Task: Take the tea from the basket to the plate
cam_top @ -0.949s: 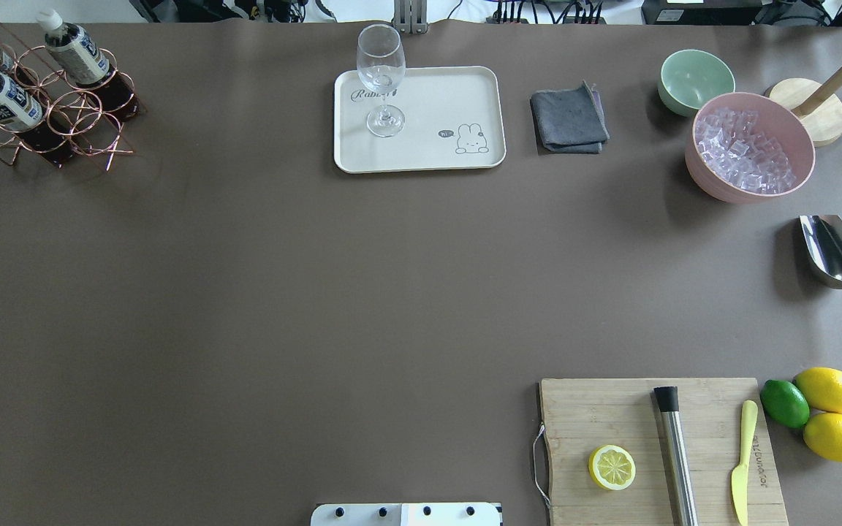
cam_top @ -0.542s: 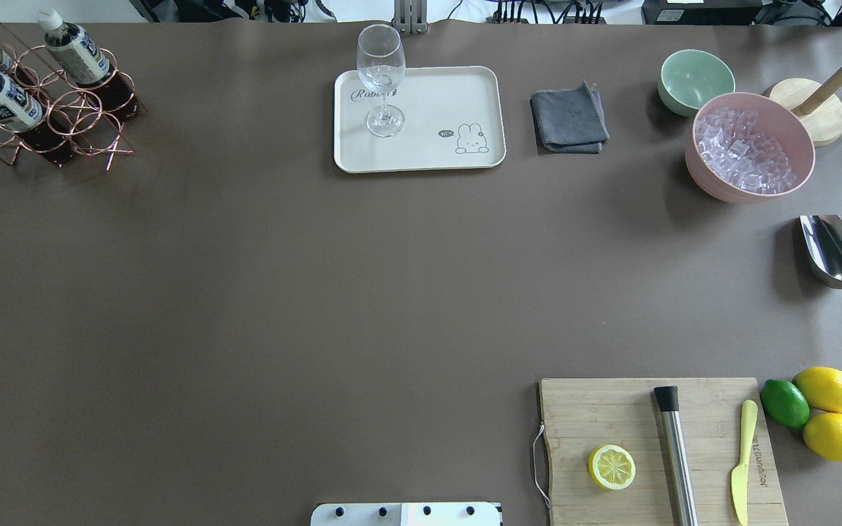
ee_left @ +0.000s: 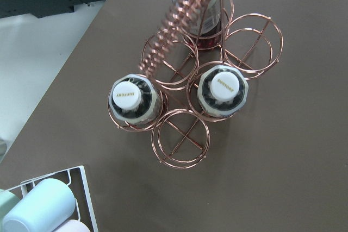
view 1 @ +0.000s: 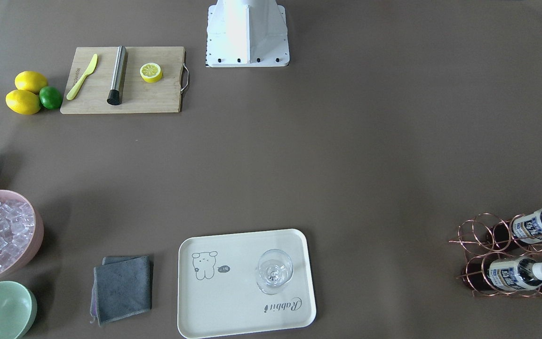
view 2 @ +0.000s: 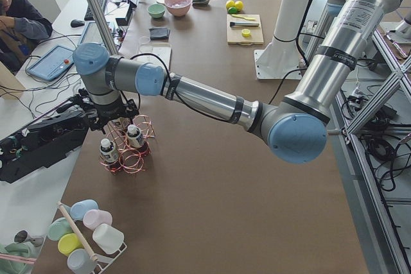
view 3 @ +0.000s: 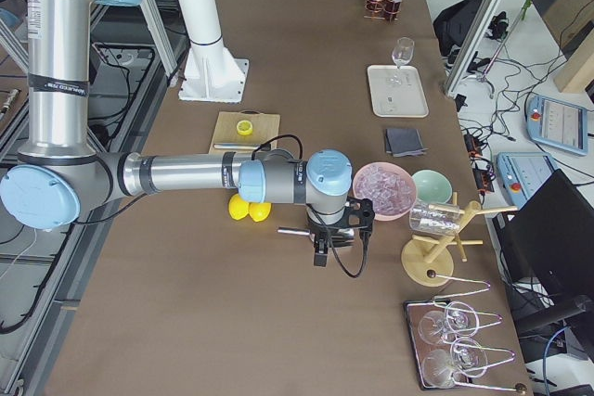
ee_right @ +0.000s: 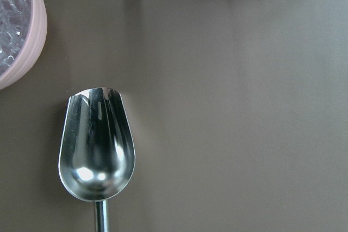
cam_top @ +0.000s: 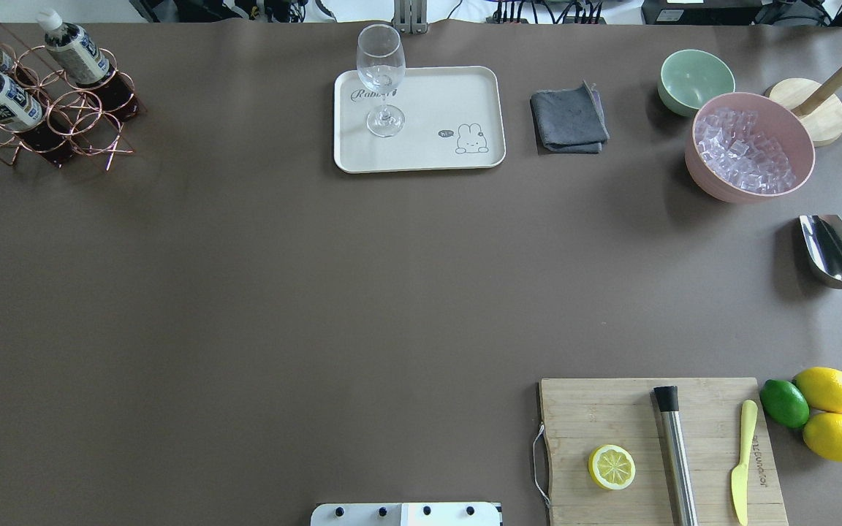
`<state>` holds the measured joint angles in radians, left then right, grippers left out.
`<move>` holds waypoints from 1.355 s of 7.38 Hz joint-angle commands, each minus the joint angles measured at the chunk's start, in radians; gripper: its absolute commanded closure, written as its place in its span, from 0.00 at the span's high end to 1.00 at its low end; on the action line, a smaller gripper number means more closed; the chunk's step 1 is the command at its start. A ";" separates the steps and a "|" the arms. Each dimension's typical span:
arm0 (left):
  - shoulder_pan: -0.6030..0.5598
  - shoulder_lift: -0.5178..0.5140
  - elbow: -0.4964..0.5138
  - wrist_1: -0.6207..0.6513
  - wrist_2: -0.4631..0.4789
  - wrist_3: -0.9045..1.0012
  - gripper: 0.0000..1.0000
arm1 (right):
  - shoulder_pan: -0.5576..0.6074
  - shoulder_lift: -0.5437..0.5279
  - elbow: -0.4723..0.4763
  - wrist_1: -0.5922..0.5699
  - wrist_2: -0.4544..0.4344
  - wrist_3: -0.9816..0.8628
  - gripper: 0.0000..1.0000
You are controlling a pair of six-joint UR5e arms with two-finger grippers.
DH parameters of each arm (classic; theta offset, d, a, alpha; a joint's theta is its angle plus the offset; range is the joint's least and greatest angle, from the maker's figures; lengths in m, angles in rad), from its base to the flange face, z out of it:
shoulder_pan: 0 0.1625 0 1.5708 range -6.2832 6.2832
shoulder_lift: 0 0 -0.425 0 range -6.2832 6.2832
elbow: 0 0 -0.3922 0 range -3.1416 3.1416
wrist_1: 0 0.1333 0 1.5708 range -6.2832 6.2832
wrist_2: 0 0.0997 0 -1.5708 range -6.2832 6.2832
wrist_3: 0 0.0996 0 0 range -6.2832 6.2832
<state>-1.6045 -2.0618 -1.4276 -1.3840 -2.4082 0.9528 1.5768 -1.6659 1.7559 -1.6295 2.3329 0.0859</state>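
Copper-wire rings of the basket [ee_left: 175, 31] hold all three bottles of tea [ee_left: 223, 88] upright at the table's far left corner; none is lifted yet. Over them hangs the left gripper [view 2: 114, 120]; its fingers are parted. The step looks like lining up the pick. Next: drop over one white cap clear of the tall handle, grip, lift straight out, and carry it right to the plate [cam_top: 435, 95], avoiding the wine glass [cam_top: 381, 80]. At far right the right gripper [view 3: 322, 249] idles above the scoop [ee_right: 97, 145], fingers equally parted.
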 commanded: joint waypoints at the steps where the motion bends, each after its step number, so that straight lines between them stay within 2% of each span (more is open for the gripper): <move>1: 0.061 -0.099 0.056 0.019 -0.011 0.147 0.95 | 0.003 0.001 0.000 0.000 -0.009 0.000 1.00; 2: 0.092 -0.128 0.082 0.010 -0.005 0.262 0.93 | 0.005 -0.003 0.008 -0.001 -0.009 0.000 1.00; 4: 0.087 -0.213 0.171 -0.010 -0.003 0.345 0.93 | 0.006 -0.006 0.010 0.000 -0.009 0.000 1.00; 5: 0.089 -0.219 0.183 -0.015 -0.003 0.351 0.93 | 0.009 -0.008 0.008 -0.001 -0.007 0.000 1.00; 7: 0.095 -0.203 0.236 -0.116 -0.002 0.350 0.89 | 0.012 -0.009 0.010 -0.001 -0.007 0.000 1.00; 10: 0.104 -0.169 0.223 -0.147 -0.002 0.386 0.90 | 0.022 -0.009 0.011 -0.001 -0.007 0.000 1.00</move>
<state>-1.5059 -2.2478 -1.1954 -1.5212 -2.4100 1.3211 1.5934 -1.6750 1.7663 -1.6306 2.3255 0.0859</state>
